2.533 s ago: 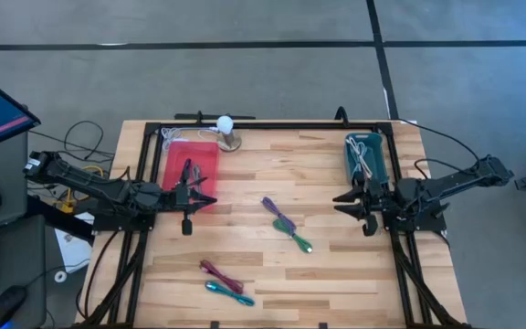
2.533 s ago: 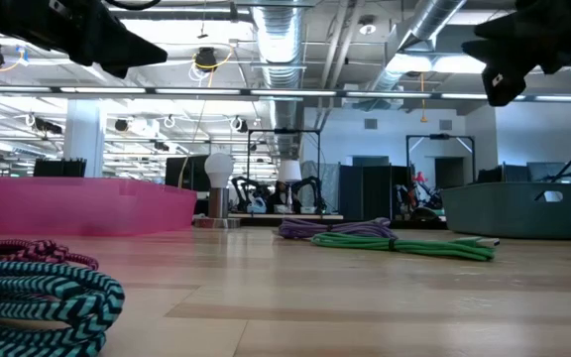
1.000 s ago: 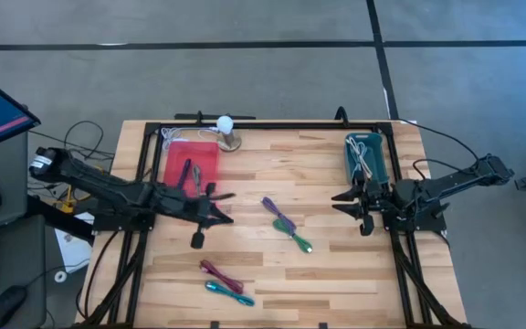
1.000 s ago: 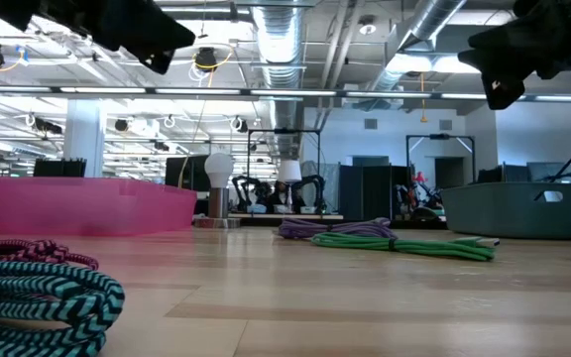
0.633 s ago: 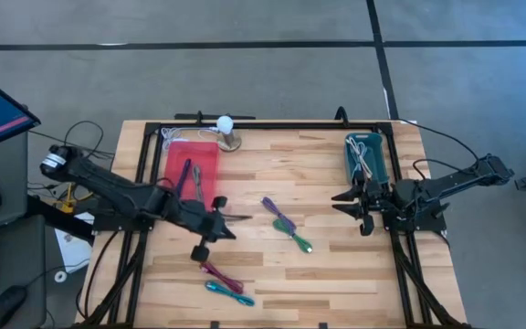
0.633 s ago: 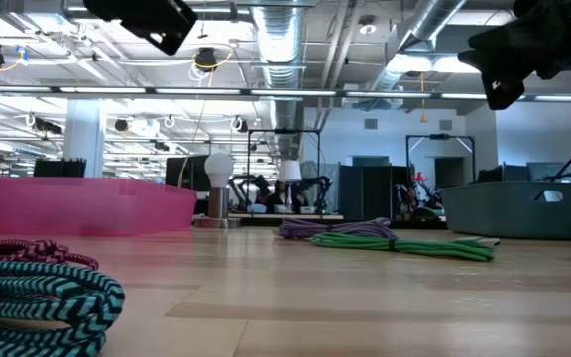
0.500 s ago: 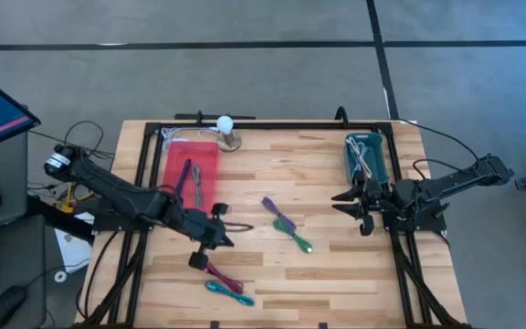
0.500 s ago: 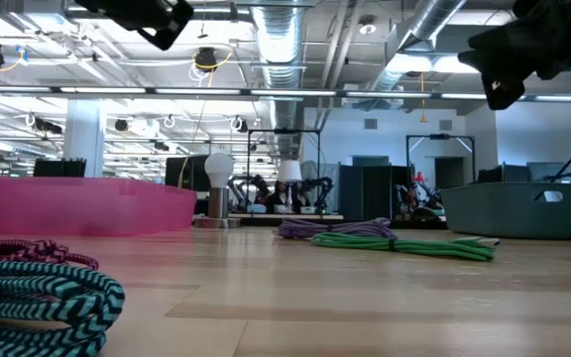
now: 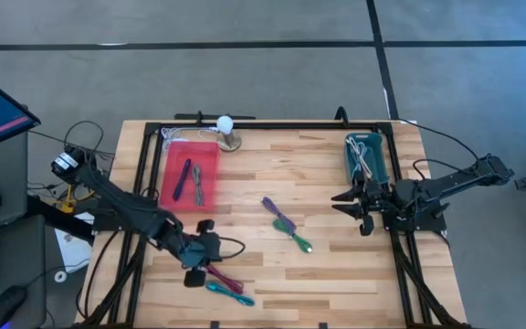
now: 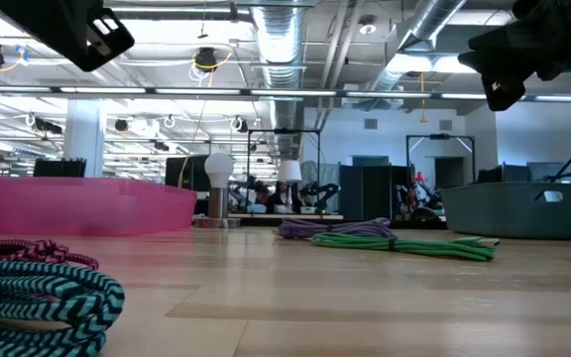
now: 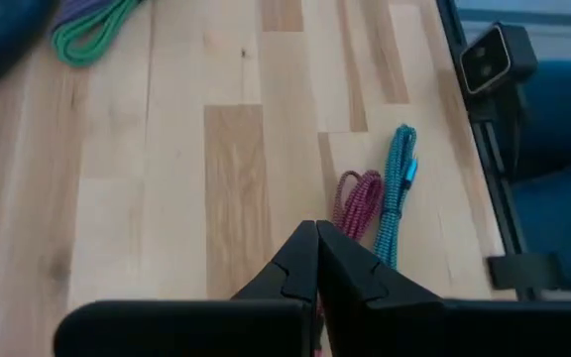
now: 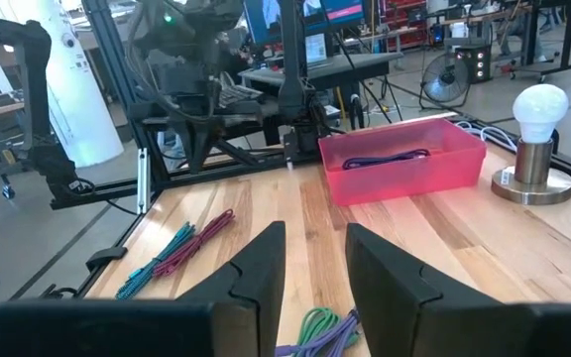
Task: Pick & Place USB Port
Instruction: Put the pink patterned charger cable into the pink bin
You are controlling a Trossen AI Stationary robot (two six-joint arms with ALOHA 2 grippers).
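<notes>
Left hand (image 11: 316,260), fingers pressed together, hangs above the coiled magenta braided USB cable (image 11: 356,201) beside a teal braided cable (image 11: 396,205), lower centre-left of the wooden worktop (image 9: 327,274). Judged light, limp, non-slippery; grasp mid-bundle. Right hand (image 12: 313,260), slightly parted, waits right.

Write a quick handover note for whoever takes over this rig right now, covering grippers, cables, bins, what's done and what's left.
Left gripper: shut, empty, above the maroon cable and teal cable near the front edge.
Right gripper: open, empty, waiting beside the teal bin.
Done: pink bin holds two cables; teal bin holds a white one.
Left: maroon and teal cables, plus the purple cable and green cable mid-table.
</notes>
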